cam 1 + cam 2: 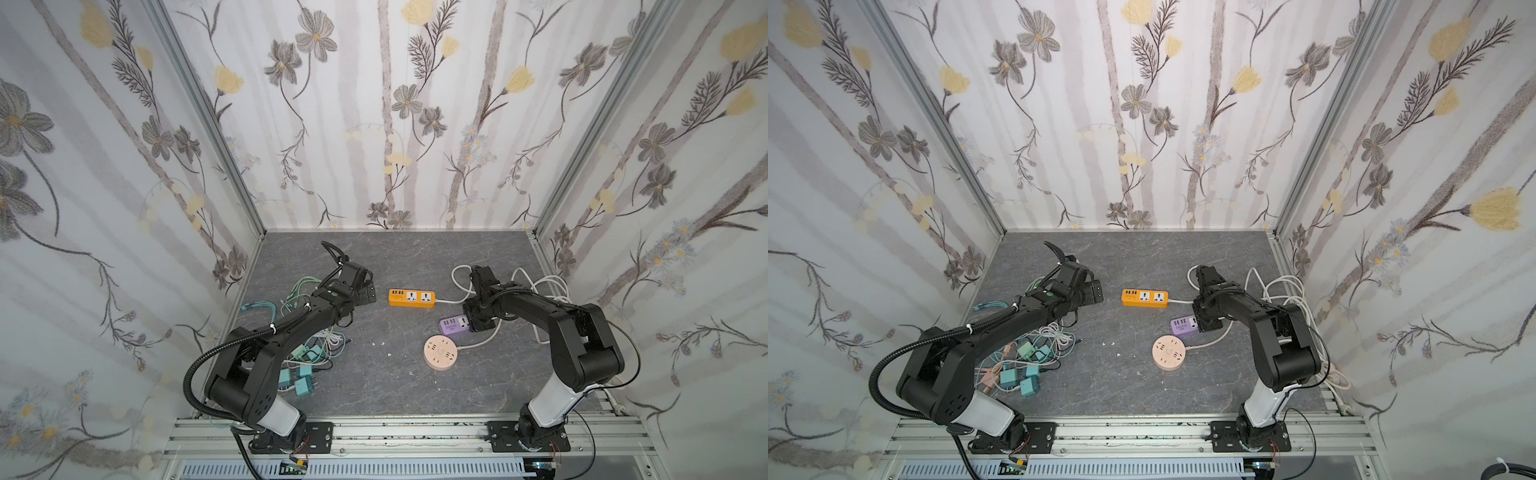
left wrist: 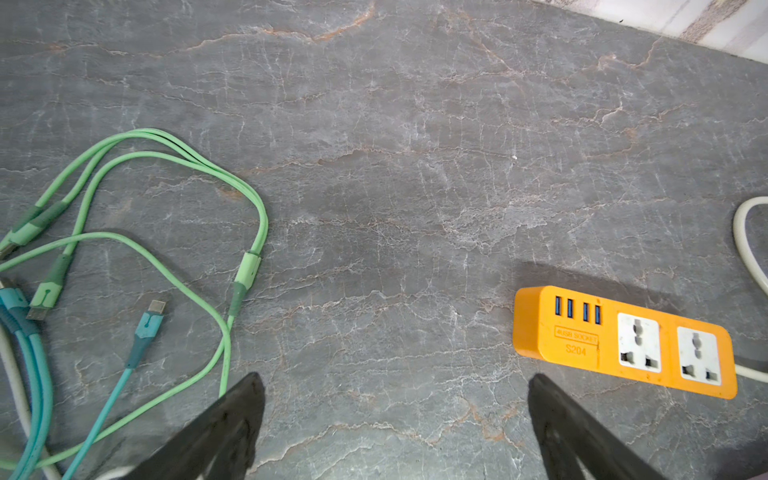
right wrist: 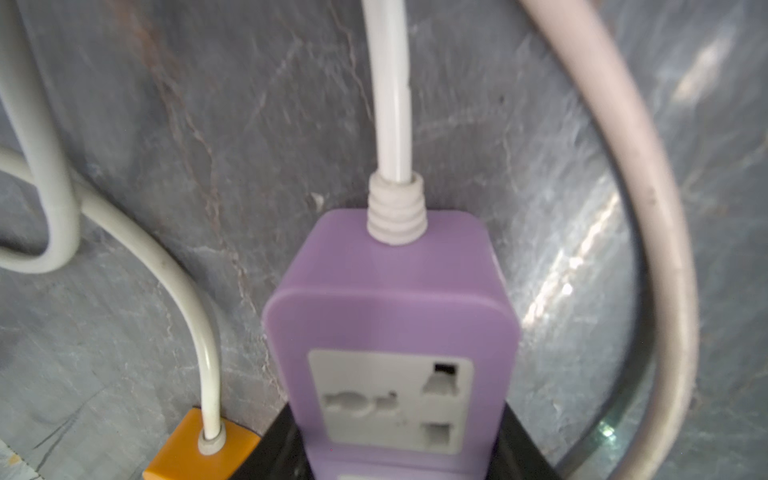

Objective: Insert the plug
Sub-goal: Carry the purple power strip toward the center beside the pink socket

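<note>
Fingers [image 2: 232, 424] of the left gripper [image 2: 395, 380]: spread wide, empty, above the table [image 2: 415, 145] between the green cables [image 2: 166, 166] and the orange power strip [image 2: 623, 345]. Fingers [image 3: 282, 453] of the right gripper [image 1: 478, 322]: narrowed onto the purple power strip [image 3: 390, 316], one against each long side.

Power strips: three. Orange, near the table centre, carries four USB ports and two sockets. Purple lies right of centre. The round pink strip [image 1: 440, 352] lies nearer the front edge. Each has one white cord.

Plugs [image 1: 305, 370]: at least five green and teal blocks, heaped with cables near the left edge, well apart from all three strips.
</note>
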Controlling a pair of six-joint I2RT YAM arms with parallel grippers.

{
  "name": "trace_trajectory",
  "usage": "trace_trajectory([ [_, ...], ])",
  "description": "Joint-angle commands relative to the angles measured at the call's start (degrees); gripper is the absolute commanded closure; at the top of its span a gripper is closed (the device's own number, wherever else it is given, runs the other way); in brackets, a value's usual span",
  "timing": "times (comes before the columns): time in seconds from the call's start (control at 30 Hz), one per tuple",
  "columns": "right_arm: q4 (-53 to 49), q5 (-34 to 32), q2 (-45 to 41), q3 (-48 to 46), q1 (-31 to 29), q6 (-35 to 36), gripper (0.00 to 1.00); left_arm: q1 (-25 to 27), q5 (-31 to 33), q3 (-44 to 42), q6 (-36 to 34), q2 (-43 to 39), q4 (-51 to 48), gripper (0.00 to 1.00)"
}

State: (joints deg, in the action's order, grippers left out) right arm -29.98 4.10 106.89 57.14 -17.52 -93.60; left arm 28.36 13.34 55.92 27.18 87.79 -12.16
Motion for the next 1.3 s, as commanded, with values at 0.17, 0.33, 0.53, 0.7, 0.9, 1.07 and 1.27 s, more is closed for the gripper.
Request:
trace_trajectory([
  [0.17,0.1,3.0,-1.3,-3.1,-10.0,-20.8,0.6,-0.1,2.6,-2.2,-1.1,-2.0,1.9,0.0],
  [0.33,2.8,3.8,-0.5,-2.8,-15.9,-29.2,0.59,-0.2,2.7,-3.3,-1.6,-3.1,2.7,0.0],
  [0.53,2.8,2.1,-0.5,-1.8,-22.4,-38.8,0.59,-0.2,2.3,-4.7,-1.8,-4.3,3.6,0.0],
  [0.7,4.0,1.9,-0.6,-1.9,-25.4,-43.4,0.55,-0.2,1.8,-5.4,-2.5,-5.2,3.7,0.0],
  [0.9,4.9,-0.1,-3.1,-2.4,-26.6,-43.6,0.45,-0.2,1.3,-6.0,-2.8,-6.8,3.9,0.0],
  [1.07,-0.5,-7.6,-7.4,-0.5,-26.5,-36.7,0.22,-0.2,2.9,-5.1,-2.0,-7.7,1.1,0.0],
  [1.27,-5.0,-15.2,-11.9,-0.3,-26.5,-26.8,0.08,-0.2,5.0,-3.9,-0.7,-8.4,-2.2,0.0],
])
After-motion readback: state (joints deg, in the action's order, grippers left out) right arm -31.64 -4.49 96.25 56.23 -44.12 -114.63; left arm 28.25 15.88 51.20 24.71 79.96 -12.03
